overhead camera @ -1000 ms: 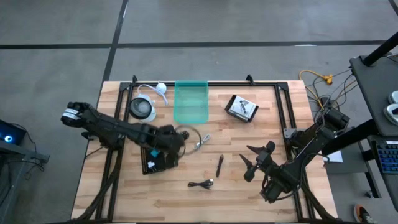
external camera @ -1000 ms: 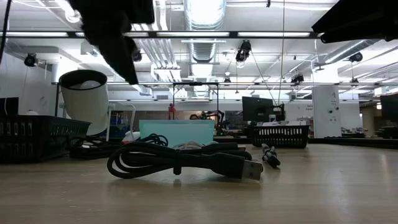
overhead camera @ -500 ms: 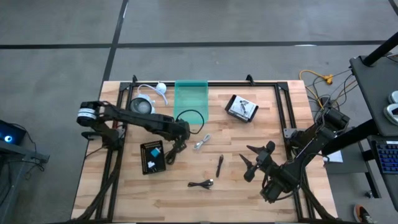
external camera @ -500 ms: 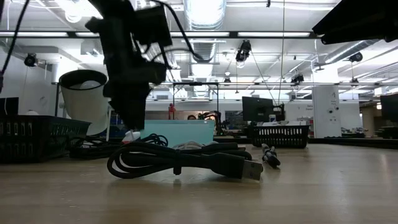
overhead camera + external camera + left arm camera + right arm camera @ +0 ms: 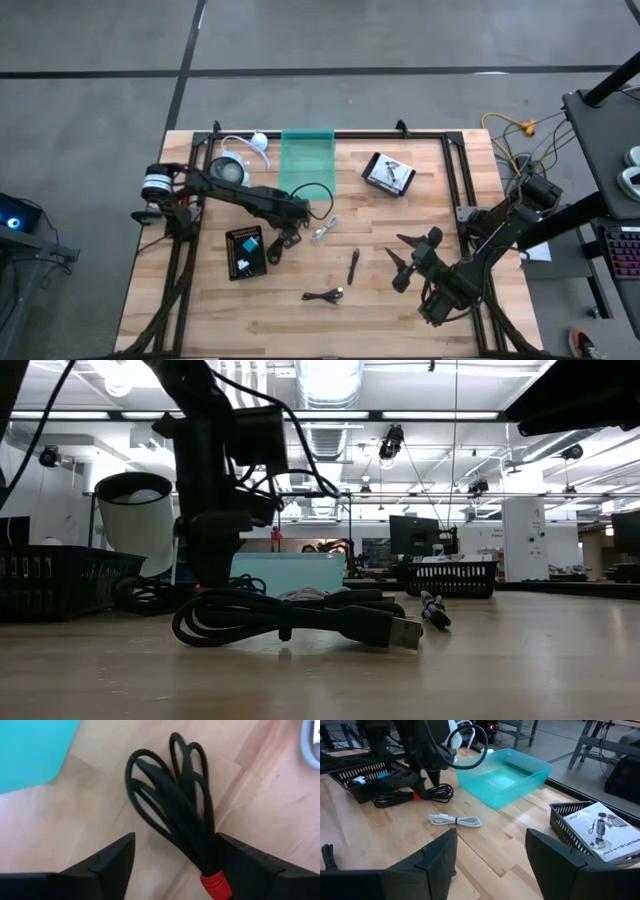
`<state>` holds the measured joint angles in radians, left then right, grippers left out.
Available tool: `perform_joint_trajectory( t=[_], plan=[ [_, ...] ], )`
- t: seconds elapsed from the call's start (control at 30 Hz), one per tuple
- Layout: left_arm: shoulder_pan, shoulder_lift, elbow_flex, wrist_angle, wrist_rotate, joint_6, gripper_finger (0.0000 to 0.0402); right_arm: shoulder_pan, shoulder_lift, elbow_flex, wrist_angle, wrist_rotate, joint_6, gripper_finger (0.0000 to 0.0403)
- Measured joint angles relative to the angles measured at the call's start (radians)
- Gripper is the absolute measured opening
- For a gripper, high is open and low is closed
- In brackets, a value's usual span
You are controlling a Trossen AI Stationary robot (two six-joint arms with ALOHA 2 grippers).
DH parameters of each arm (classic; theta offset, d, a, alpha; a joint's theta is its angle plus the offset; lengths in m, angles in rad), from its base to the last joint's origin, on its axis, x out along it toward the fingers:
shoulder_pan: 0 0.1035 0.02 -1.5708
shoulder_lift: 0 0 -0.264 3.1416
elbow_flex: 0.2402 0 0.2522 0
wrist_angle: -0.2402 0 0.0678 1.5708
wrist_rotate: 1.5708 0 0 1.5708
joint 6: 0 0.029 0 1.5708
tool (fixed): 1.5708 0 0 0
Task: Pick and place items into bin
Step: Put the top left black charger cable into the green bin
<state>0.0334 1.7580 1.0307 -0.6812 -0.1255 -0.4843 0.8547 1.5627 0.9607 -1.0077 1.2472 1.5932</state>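
Observation:
My left gripper (image 5: 283, 238) is open and low over a coiled black cable with a red band (image 5: 216, 884), which lies flat on the wood next to a black basket of small items. In the left wrist view its fingers stand on either side of the coil's loops (image 5: 170, 800). The teal bin (image 5: 307, 161) sits just beyond it at the far edge. A white cable bundle (image 5: 325, 228), a short black cable bundle (image 5: 354, 266) and a black USB cable (image 5: 325, 295) lie loose on the table. My right gripper (image 5: 400, 262) waits open near the table's right side. My left gripper comes down on the black cable from above with its fingers on either side of the bundle. The strands near the red band run close beside one finger (image 5: 235, 855). I cannot tell whether it touches them.
A black wire basket holding a white printed card (image 5: 388, 173) stands right of the bin. A white round object with a cord (image 5: 228, 172) stands left of it. Black rails (image 5: 455, 180) run along the table's sides. Bare wood lies between the short black cable bundle and the near edge.
My left gripper moved from above the black basket of small items toward the far edge and the bin. It then came down to the table over the cable with the red band. The loose items have stayed where they were.

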Motion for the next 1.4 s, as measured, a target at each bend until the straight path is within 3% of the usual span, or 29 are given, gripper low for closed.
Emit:
perform_joint_trajectory(
  t=[0.47, 0.87, 1.17, 1.4],
  plan=[
    [0.000, -0.064, 0.020, -0.012, 0.071, 0.104, 0.0016, 0.000, 0.000, 0.000, 0.001, -0.003, 0.000, 0.0219],
    [-0.001, -0.179, 0.062, 0.001, 0.150, 0.245, 0.0007, 0.000, 0.000, 0.000, 0.002, -0.002, 0.000, 0.0219],
    [0.000, -0.261, 0.152, 0.104, 0.143, 0.651, 0.0007, 0.000, 0.000, 0.000, 0.004, -0.008, 0.001, 0.0219],
    [0.007, -0.252, 0.202, 0.121, -0.003, 1.042, 0.0007, 0.000, 0.000, 0.000, 0.005, -0.015, 0.004, 0.0219]
  ],
)
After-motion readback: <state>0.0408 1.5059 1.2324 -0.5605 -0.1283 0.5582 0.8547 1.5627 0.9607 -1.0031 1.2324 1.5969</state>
